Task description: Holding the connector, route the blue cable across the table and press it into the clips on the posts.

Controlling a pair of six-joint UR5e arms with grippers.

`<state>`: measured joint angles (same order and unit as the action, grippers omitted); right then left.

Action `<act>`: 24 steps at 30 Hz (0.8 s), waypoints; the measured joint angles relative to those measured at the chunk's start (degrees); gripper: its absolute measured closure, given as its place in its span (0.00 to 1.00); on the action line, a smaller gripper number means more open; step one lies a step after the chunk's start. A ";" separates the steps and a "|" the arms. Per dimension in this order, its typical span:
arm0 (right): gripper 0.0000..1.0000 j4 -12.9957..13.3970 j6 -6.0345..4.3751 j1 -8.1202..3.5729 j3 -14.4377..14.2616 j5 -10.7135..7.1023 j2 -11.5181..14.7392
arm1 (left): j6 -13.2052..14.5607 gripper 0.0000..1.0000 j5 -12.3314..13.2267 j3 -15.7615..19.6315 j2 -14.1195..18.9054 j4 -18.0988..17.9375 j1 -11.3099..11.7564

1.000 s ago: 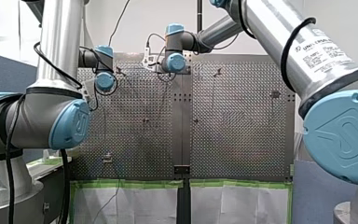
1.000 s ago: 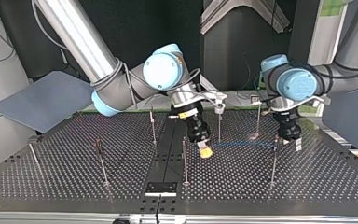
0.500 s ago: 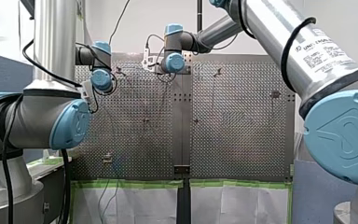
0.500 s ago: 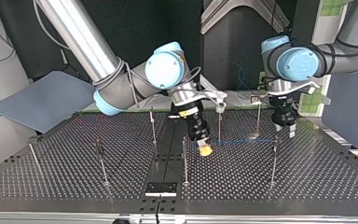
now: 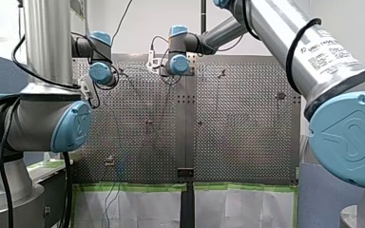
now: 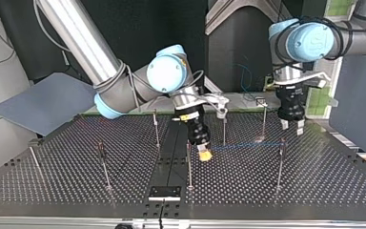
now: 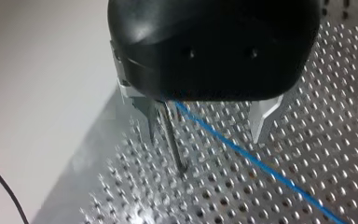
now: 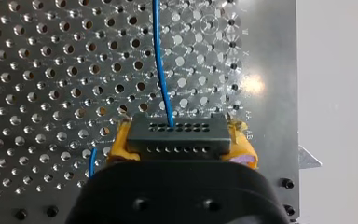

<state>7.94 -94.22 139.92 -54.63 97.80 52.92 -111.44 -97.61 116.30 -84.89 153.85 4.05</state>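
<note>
Clamping the black connector between its yellow pads, my right gripper holds it with the long side crosswise to the fingers and the holed face pointing ahead. The blue cable leaves the middle of that face and runs straight ahead of the gripper over the perforated counter. In the top view this gripper hangs low near the counter's middle, just beside a post. From it the cable stretches taut and nearly level toward the view's right, its long axis across the view and above the counter, as far as the end post. My left gripper hovers above and just behind that end, clear of the cable. In the left wrist view its metal fingers stand apart and grip nothing. The cable slants between them, coming from the head of a thin post that stands just beside one finger. That head is hidden under the gripper body, so I cannot tell whether the cable sits in a clip.
</note>
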 joint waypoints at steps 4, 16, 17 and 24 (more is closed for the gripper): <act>0.98 -0.02 -0.15 -0.05 0.00 0.03 -0.01 | 0.88 0.00 1.02 1.10 2.13 -0.52 -0.56; 0.98 0.05 -0.11 -0.07 0.00 0.04 -0.07 | 6.87 0.00 2.44 1.03 4.15 0.96 -2.47; 0.98 0.06 -0.11 -0.07 0.00 0.03 -0.08 | 7.38 0.00 2.81 0.95 4.15 1.07 -2.62; 0.98 0.07 -0.10 -0.09 0.04 0.04 -0.11 | 9.56 0.00 5.92 -0.46 3.88 1.42 -3.76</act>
<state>8.01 -94.32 139.83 -54.59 97.83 52.81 -101.87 -91.69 115.84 -81.01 155.27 0.28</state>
